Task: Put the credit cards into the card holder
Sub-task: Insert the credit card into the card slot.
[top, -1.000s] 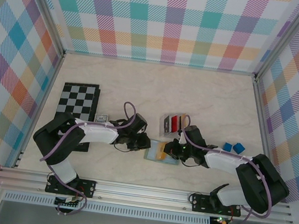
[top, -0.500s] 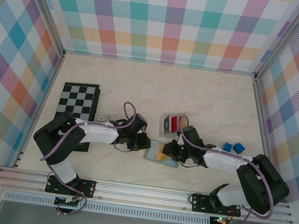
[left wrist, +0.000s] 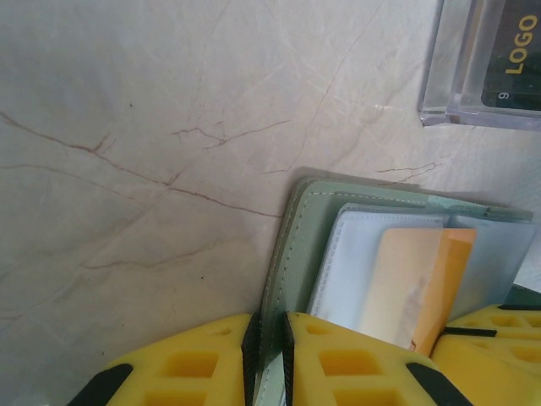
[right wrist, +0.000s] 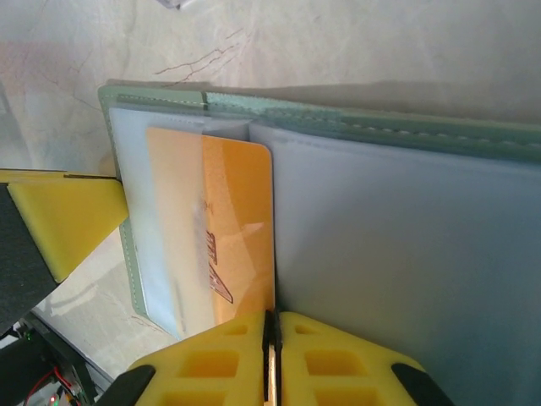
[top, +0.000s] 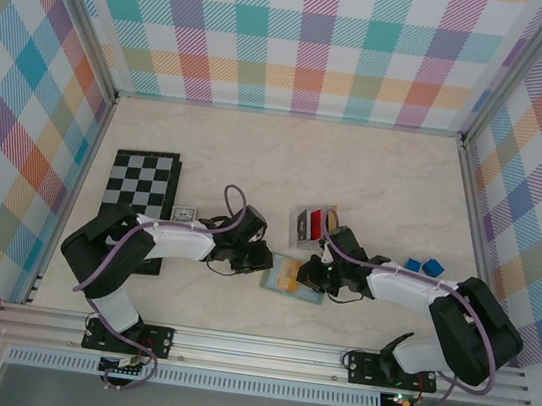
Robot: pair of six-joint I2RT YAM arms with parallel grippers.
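L claw, R claw clamped

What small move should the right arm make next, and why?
Probably push the orange card deeper into the clear pocket. The right gripper pinches the card's edge, part of the card lies outside the pocket, and the left gripper clamps the holder steady.

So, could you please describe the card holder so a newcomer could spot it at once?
From the chessboard on the left, look right to the table's middle. The card holder lies open there: sage green, holding an orange card, unlike the clear tray behind it.
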